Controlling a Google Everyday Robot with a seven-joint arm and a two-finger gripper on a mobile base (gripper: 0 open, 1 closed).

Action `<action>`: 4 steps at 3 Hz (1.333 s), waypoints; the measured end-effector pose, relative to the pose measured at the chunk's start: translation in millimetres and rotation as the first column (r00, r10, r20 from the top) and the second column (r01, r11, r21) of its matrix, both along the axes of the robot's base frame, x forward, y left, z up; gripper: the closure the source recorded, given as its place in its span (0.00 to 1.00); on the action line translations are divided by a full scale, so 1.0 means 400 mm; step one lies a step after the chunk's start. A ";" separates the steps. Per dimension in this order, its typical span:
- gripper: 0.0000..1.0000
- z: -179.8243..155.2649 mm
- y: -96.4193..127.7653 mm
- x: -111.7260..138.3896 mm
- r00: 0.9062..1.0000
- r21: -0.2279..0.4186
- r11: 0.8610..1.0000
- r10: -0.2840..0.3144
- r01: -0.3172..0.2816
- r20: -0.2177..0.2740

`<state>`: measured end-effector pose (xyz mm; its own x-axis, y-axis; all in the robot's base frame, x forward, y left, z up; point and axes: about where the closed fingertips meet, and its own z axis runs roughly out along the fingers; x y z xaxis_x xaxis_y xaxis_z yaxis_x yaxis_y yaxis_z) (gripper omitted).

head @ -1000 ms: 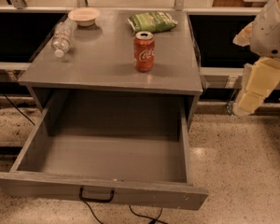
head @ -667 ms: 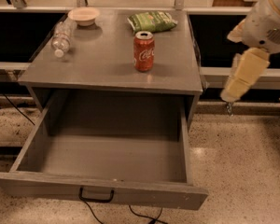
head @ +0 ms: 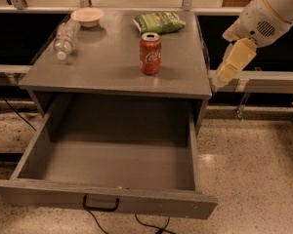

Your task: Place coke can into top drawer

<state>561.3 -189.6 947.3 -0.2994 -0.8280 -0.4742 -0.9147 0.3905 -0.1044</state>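
The red coke can (head: pixel 150 53) stands upright on the grey cabinet top (head: pixel 112 74), right of its middle. The top drawer (head: pixel 112 165) is pulled fully out below, empty inside, with a black handle (head: pixel 101 204) on its front. My gripper (head: pixel 231 63), cream coloured, hangs from the white arm (head: pixel 266 13) just past the cabinet's right edge. It is to the right of the can, at about its height, and not touching it.
A clear plastic bottle (head: pixel 64 38) lies at the top's back left, next to a small white bowl (head: pixel 88 16). A green snack bag (head: pixel 158 22) lies behind the can. Black cables (head: pixel 146 225) run on the speckled floor below the drawer front.
My arm and gripper have moved left, from well beside the cabinet to its right edge, closer to the can. The can and the drawer have not moved.
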 end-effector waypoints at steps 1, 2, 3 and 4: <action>0.00 -0.032 0.025 0.044 1.000 0.066 0.998 0.009 -0.007 -0.029; 0.00 -0.032 0.025 0.045 1.000 0.067 0.998 0.009 -0.007 -0.029; 0.00 -0.044 0.039 0.066 0.999 0.179 0.983 -0.021 0.027 -0.038; 0.00 -0.048 0.095 0.133 0.998 0.367 0.929 -0.029 0.046 -0.051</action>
